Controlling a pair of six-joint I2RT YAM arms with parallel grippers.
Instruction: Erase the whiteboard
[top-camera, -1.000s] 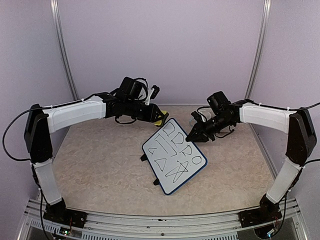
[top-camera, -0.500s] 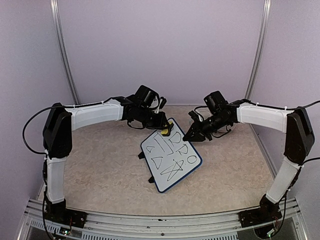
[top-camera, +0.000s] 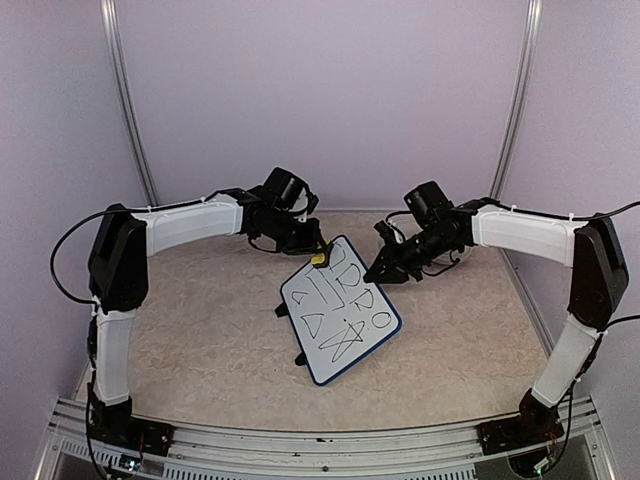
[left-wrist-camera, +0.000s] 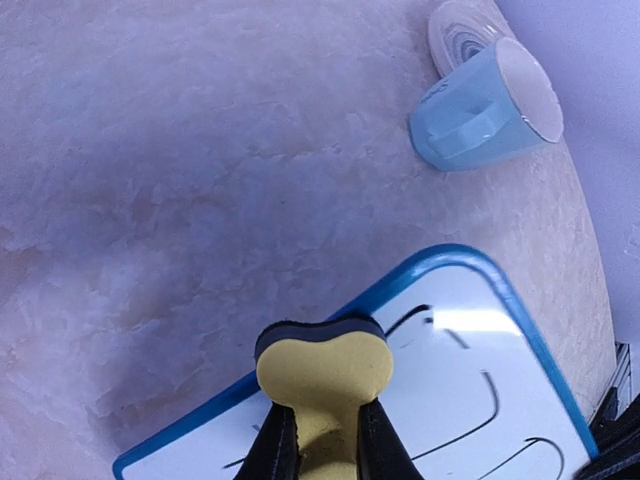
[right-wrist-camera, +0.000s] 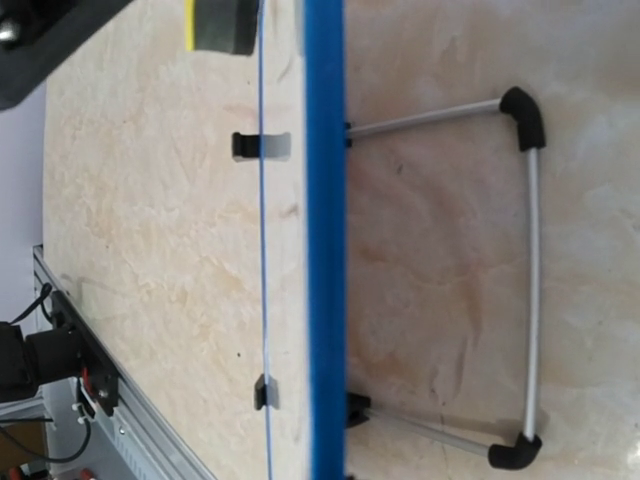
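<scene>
Blue-rimmed and propped on its wire stand (right-wrist-camera: 531, 280), the whiteboard (top-camera: 342, 312) is standing near the middle of the tan, stone-patterned table (top-camera: 190, 330). It is turned on a diagonal, so one corner is pointing to the far side and the opposite one to the near side. Black marker scribbles (top-camera: 350, 335) are covering most of its white face.

The left gripper (top-camera: 314, 253) is hanging over the board's far corner, with its arm extending in from the left. It is pinching a small yellow sponge eraser (left-wrist-camera: 322, 372) tightly between its fingers (left-wrist-camera: 278, 450). In the left wrist view the eraser's dark pad is sitting just inside the blue rim, beside the first strokes. In the right wrist view it is looking pressed against the board's face.

The right gripper (top-camera: 384, 268) is gripping the board's far right edge. Its fingers are not showing in its own camera, but it is nearly closed, holding the rim. That camera is looking along the rim edge-on, with the stand's black feet (right-wrist-camera: 522, 115) resting on the table behind the board.

A light blue mug (left-wrist-camera: 485, 105) is sitting on the table beyond the far corner, apart from the board.
</scene>
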